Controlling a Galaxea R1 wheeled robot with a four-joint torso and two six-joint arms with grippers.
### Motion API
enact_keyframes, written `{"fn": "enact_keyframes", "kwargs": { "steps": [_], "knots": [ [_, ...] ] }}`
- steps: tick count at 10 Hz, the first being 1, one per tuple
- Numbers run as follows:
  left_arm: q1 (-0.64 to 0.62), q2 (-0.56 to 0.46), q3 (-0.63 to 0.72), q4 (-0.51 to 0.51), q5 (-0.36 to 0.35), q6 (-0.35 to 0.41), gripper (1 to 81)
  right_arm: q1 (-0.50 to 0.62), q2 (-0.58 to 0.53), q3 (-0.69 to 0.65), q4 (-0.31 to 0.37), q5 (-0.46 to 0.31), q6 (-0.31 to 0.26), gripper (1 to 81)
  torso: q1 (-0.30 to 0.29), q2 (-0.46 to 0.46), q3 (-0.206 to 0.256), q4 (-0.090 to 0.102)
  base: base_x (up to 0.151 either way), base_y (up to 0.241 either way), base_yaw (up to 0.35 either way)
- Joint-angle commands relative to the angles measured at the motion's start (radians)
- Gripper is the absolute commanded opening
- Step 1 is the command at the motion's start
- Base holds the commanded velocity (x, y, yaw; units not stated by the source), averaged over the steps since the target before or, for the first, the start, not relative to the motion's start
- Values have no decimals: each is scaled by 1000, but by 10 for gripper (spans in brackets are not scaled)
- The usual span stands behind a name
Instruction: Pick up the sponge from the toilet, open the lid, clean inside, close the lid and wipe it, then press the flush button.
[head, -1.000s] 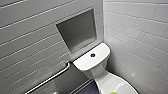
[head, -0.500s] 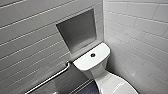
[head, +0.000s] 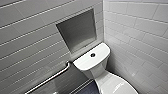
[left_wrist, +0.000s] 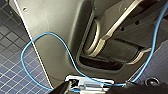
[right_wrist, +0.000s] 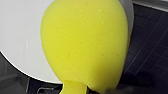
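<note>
Your right gripper (right_wrist: 75, 90) is clenched on the sponge (right_wrist: 85, 42), pinching its narrow end. The yellow block sits in front of the white lid (right_wrist: 22, 37); touching or apart, you can't tell. The lid's curved edge drops off to dark tiled floor (right_wrist: 150, 55).

For your left gripper (left_wrist: 100, 88), you can't tell if it's clenched or released. A blue cable (left_wrist: 45, 37) loops across the robot's body there.

In the head view, the toilet (head: 100, 72) sits at the lower right of the frame, tucked into the corner with its lid down. A pale streak on the lid is too blurred to read. The flush button (head: 92, 54) sits mid-frame on the tank (head: 85, 63). A grab bar (head: 50, 79) slants through the lower left, its end near the tank's left corner. A recessed niche (head: 77, 31) opens above the tank, and the right wall (head: 140, 32) crowds it.
</note>
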Motion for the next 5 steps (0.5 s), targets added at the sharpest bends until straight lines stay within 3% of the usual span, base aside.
{"fn": "enact_keyframes", "kwargs": {
  "steps": [1,4,5],
  "knots": [
    [-4,-22,0,0,74,3,811,-71,59,-117,-40,-125,-34,10,-64,100,0,0,0,0,0],
    [-7,-27,0,1,72,3,811,-115,225,-293,-43,-140,-33,10,-106,166,0,0,0,0,0],
    [-7,-28,-1,1,72,3,811,-126,269,-341,-45,-154,-33,10,-130,204,37,0,0,0,0]
  ]
}}
